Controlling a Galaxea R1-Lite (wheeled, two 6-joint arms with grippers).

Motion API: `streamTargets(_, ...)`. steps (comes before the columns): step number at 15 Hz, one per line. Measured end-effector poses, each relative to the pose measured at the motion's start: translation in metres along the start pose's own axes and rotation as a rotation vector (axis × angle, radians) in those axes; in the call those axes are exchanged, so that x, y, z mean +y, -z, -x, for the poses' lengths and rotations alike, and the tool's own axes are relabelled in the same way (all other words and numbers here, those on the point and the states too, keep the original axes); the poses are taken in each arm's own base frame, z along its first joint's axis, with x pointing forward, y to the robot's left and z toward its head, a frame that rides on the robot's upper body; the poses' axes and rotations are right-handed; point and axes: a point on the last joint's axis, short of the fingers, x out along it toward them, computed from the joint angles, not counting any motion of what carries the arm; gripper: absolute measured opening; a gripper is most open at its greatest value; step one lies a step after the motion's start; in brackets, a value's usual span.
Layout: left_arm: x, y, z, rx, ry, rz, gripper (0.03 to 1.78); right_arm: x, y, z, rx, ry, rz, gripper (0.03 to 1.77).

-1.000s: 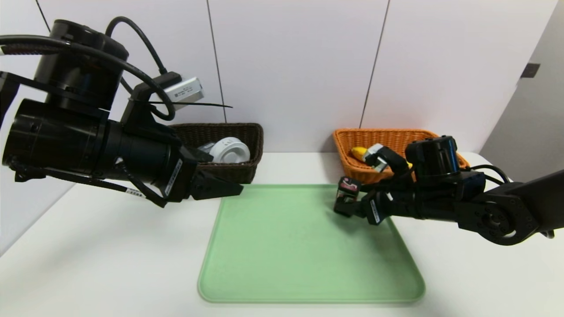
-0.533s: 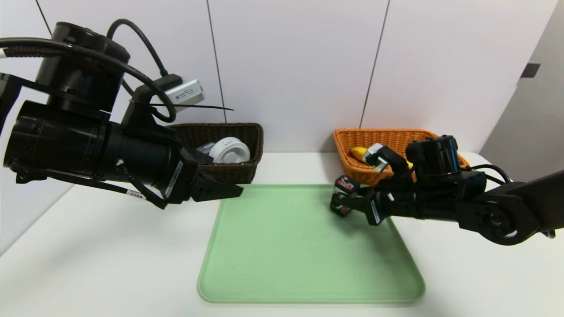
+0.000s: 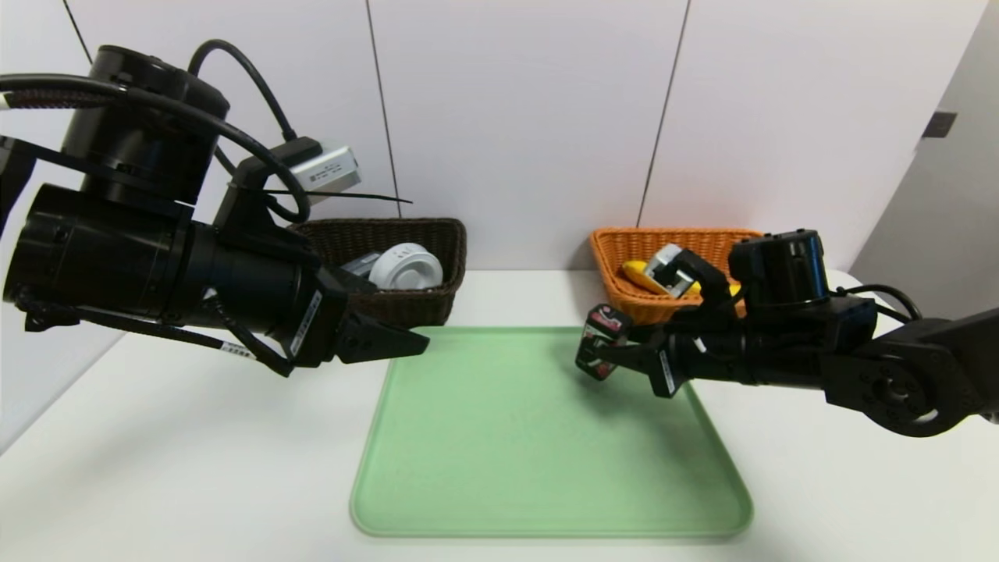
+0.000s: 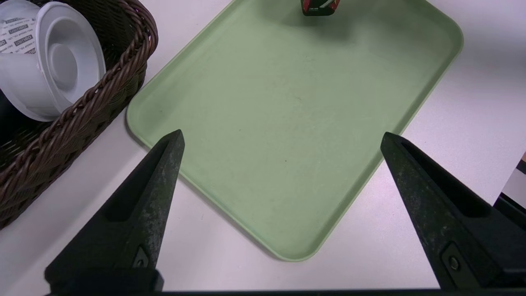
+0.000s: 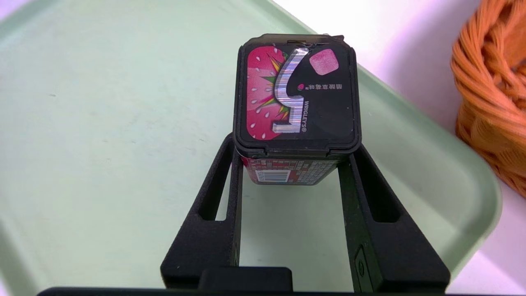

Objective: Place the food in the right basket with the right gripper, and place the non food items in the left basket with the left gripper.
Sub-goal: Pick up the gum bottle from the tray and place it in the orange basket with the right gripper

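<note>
Tray (image 3: pixel 546 445): plastic-looking, smooth, low sheen.
Left basket (image 4: pixel 78 115): dark woven strands, ridged.
Right basket (image 5: pixel 489 98): twisted orange cords, rough.
Gum container (image 5: pixel 298 94): glossy black plastic-looking lid, shiny silvery lettering.
White container (image 4: pixel 61 61): smooth, plastic-looking.
Worktop (image 3: pixel 195 468): smooth, faintly reflective.
Right gripper (image 5: pixel 296 152): matt black.

Tray (image 3: pixel 546 445) plain green; left basket (image 3: pixel 453 265) brown, right (image 3: pixel 605 265) orange.

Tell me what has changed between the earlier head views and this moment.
The right end effector has closed on the gum box. The box has risen slightly, shifted towards the robot's left and tilted. The left end effector has barely moved, still open. The green tray, dark basket and orange basket stayed put.
</note>
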Motion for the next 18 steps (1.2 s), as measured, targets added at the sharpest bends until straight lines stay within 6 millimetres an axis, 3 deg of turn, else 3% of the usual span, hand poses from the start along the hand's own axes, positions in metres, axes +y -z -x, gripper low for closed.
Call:
streamTargets(4, 0.0, 0.0, 0.0, -0.001, -0.002, 0.0, 1.69, 0.005, -0.024, 0.02, -0.093, 0.007, 0.003, 0.69)
streamTargets(8, 0.0, -0.001, 0.001, -0.009, -0.004, -0.002, 1.69, 0.001, -0.064, 0.05, -0.235, 0.068, 0.008, 0.69)
streamTargets(12, -0.001, -0.002, 0.004, -0.02, -0.008, -0.007, 1.69, -0.031, -0.08, 0.073, -0.305, 0.235, -0.041, 0.69)
streamTargets(18, -0.001, -0.002, 0.005, -0.024, -0.008, -0.008, 1.69, -0.103, -0.064, 0.083, -0.282, 0.434, -0.119, 0.69)
